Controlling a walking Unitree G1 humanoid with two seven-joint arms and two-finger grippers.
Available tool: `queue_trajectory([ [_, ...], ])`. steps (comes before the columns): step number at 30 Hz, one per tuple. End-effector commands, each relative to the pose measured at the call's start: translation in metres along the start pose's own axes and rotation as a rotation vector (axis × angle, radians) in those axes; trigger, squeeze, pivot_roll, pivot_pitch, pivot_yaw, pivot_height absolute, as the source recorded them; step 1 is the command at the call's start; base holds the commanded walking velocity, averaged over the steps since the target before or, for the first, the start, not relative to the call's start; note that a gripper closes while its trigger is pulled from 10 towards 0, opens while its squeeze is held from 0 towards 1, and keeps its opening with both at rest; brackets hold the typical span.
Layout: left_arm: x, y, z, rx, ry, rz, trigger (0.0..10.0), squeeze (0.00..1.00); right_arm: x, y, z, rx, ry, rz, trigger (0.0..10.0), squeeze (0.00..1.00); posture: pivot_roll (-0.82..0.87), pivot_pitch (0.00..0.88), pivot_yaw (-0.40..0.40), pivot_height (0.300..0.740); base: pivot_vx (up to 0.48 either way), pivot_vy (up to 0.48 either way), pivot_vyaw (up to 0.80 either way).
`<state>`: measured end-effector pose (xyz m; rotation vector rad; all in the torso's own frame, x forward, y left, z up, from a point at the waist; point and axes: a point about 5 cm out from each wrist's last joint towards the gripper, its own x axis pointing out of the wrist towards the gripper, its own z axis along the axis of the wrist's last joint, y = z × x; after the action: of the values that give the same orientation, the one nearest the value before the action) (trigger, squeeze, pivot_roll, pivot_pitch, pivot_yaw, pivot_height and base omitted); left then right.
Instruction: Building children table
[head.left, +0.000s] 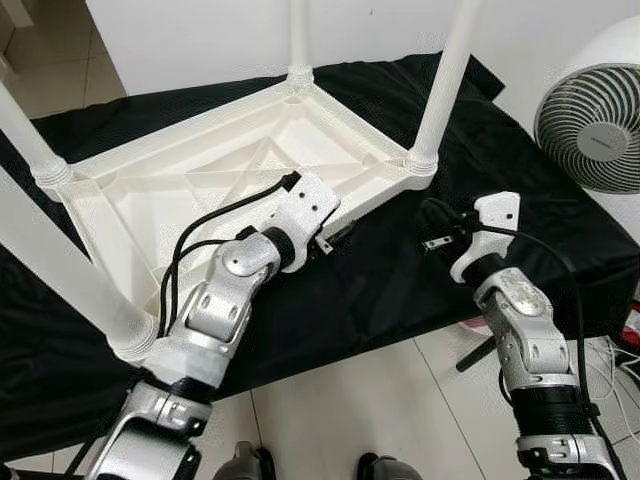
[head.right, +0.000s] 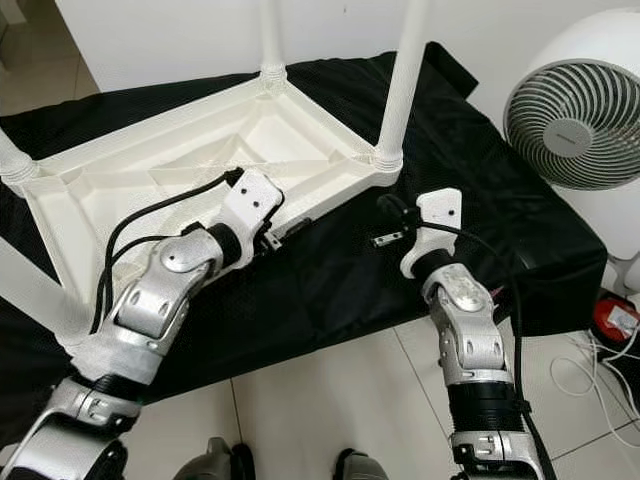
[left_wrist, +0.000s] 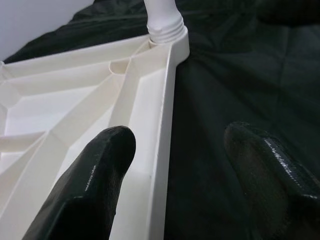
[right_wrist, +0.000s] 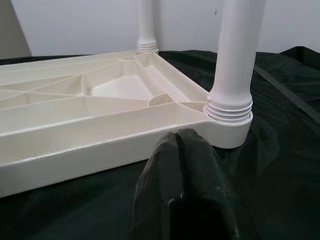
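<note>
Gripping looks next: the left gripper (left_wrist: 175, 165), fingers apart astride the near rim of the upturned white table (head.left: 130, 205) on the black cloth (head.left: 400, 270), should close squarely, while the right gripper (right_wrist: 182, 150), fingers pressed together, waits near the corner leg (head.left: 445, 75).

Premises appear to be a domestic room, part of a home. Evidence: a floor of large pale glossy tiles (head.left: 340, 410) with dark grout lines; plain white walls (head.left: 190, 40); a white household fan (head.left: 595, 120) with a round grille standing at the robot's right; loose white cables (head.right: 590, 375) on the floor near the fan. A black cloth (head.left: 400, 270) covers a low raised surface and bears an upturned white plastic children's table (head.left: 200, 190).
</note>
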<state>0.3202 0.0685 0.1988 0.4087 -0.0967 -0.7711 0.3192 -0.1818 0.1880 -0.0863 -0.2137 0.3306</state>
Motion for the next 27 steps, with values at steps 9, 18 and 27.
queue_trajectory([
  [9,-0.048,0.022,-0.013,-0.001,0.083,0.010,10.0,0.00,0.003,0.000,0.000,0.002,0.001,0.007,10.0,0.00,-0.07,0.126,0.039,0.740,0.000,0.000,0.00],
  [18,-0.108,0.032,-0.041,-0.047,0.270,0.056,10.0,0.00,0.011,0.004,0.000,0.004,0.007,0.047,10.0,0.00,-0.04,0.132,0.016,0.740,0.000,0.000,0.00],
  [27,-0.117,0.021,-0.054,-0.090,0.369,0.001,10.0,0.00,0.011,0.003,-0.001,0.001,0.011,0.052,10.0,0.00,-0.04,0.138,0.013,0.740,0.000,0.000,0.00],
])
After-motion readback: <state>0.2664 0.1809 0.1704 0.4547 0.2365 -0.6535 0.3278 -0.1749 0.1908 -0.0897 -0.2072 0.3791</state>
